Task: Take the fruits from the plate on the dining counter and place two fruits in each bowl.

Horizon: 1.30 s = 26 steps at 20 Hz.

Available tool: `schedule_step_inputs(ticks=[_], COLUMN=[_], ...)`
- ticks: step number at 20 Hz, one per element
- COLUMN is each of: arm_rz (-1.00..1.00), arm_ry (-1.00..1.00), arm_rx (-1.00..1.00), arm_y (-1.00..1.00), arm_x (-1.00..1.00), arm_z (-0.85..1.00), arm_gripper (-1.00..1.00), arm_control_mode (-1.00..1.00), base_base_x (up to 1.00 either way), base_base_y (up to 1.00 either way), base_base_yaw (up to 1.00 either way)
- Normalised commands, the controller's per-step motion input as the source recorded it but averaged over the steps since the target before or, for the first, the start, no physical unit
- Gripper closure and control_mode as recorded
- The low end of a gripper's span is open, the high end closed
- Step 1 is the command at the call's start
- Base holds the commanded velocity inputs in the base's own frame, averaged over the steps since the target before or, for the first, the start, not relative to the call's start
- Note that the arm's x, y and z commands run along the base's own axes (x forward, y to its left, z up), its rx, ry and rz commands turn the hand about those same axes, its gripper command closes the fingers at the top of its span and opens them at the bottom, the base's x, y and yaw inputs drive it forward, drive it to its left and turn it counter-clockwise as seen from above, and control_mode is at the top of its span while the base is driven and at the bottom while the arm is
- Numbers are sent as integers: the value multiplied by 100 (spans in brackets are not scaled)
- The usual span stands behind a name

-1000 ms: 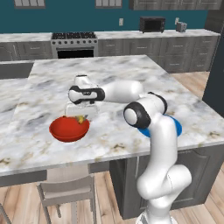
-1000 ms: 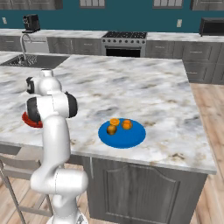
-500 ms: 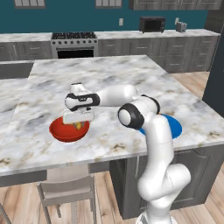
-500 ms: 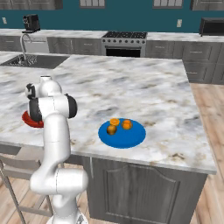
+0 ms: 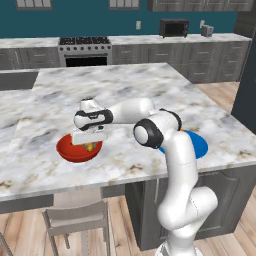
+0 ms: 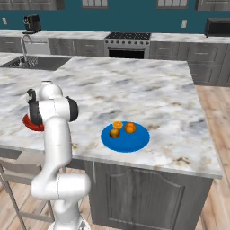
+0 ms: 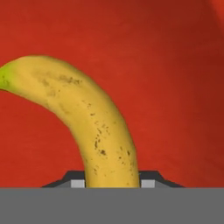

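Gripper (image 5: pixel 89 145) is reaching down into the red bowl (image 5: pixel 67 150) in the left base view, a yellow banana (image 5: pixel 90 147) showing just beneath it; the blue plate (image 5: pixel 199 145) is lying well off to the arm's far side. Right base view: three orange fruits (image 6: pixel 130 128) are sitting on the blue plate (image 6: pixel 134 141), well apart from the hand, on the marble dining counter (image 6: pixel 152 99). Hand view: jaws are clamping the banana (image 7: pixel 94 127) between the fingertips (image 7: pixel 148 179), red bowl interior (image 7: pixel 175 65) lying directly behind it.
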Motion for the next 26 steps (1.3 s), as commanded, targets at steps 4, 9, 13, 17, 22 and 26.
schedule_step_inputs(ticks=[4, 9, 13, 17, 22, 26], arm_rz=[0, 0, 0, 0, 0, 1], arm_ry=[0, 0, 0, -5, -12, -34], arm_rx=[0, 0, 0, 0, 1, 0], arm_y=[0, 0, -1, -30, -69, -100], arm_x=[0, 0, 0, -14, -49, -61], arm_z=[0, 0, 13, 78, 53, 12], arm_gripper=[-100, -100, -100, -100, -100, -100], arm_control_mode=[-100, -100, -100, -100, -100, -100], base_base_x=[0, 0, 0, 0, 0, 0], base_base_y=[0, 0, 0, 0, 0, 0], base_base_yaw=[0, 0, 0, 0, 0, 0])
